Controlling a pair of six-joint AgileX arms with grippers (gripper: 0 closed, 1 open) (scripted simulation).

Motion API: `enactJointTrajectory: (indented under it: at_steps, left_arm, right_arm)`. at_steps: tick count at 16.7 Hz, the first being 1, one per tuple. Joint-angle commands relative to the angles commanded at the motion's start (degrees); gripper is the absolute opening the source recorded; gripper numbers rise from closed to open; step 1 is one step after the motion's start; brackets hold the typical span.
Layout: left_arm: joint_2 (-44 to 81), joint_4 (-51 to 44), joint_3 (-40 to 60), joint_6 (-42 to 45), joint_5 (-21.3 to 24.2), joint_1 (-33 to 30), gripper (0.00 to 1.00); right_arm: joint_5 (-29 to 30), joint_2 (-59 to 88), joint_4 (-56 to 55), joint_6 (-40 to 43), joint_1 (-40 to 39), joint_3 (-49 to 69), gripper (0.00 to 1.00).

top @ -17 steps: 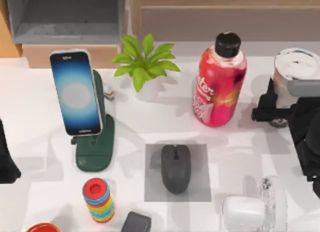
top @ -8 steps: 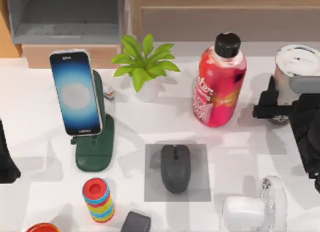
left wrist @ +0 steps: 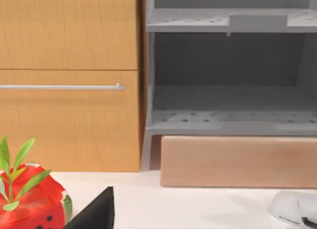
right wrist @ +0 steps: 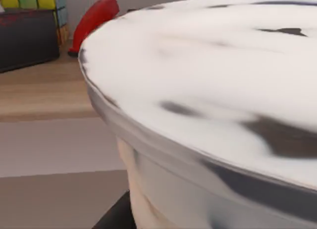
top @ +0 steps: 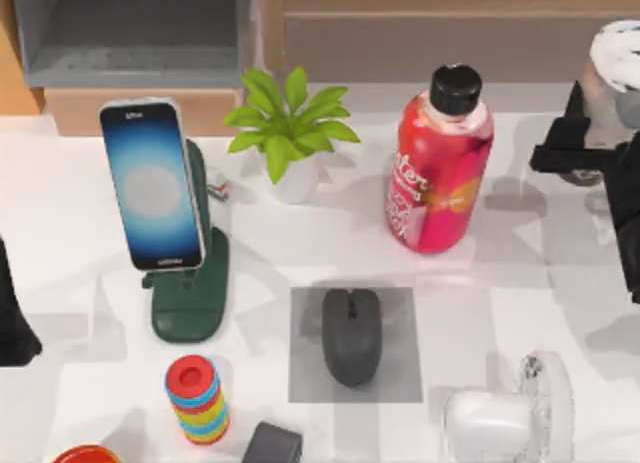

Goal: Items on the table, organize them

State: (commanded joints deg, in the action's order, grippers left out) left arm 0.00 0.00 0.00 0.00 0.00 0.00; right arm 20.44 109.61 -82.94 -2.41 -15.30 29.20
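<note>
The right arm reaches in from the table's (top: 90,183) right edge, its dark gripper (top: 585,133) raised near the far right corner with its fingers closed around the cup (top: 615,58), which it holds above the table. In the right wrist view the cup (right wrist: 208,90) sits right up against the camera. The left arm (top: 12,313) is parked at the table's left edge.

Matte black arms — blocky right gripper (top: 578,143), angular dark fingers (top: 552,155)
</note>
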Motion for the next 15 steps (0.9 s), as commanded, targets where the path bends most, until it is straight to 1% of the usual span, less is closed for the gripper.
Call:
enactJointTrajectory:
  at_steps: [6, 10, 15]
  left_arm:
    - [0.0, 0.0, 0.0, 0.0, 0.0, 0.0, 1.00]
    - [0.0, 0.0, 0.0, 0.0, 0.0, 0.0, 1.00]
    - [0.0, 0.0, 0.0, 0.0, 0.0, 0.0, 1.00]
  right_arm:
    - [-6.2, -5.6, 9.6, 0.1, 7.2, 12.9, 0.00]
    - [-12.0, -6.1, 20.0, 0.2, 13.0, 22.2, 0.00]
    - [-19.9, -3.5, 34.9, 0.7, 20.0, 33.9, 0.00]
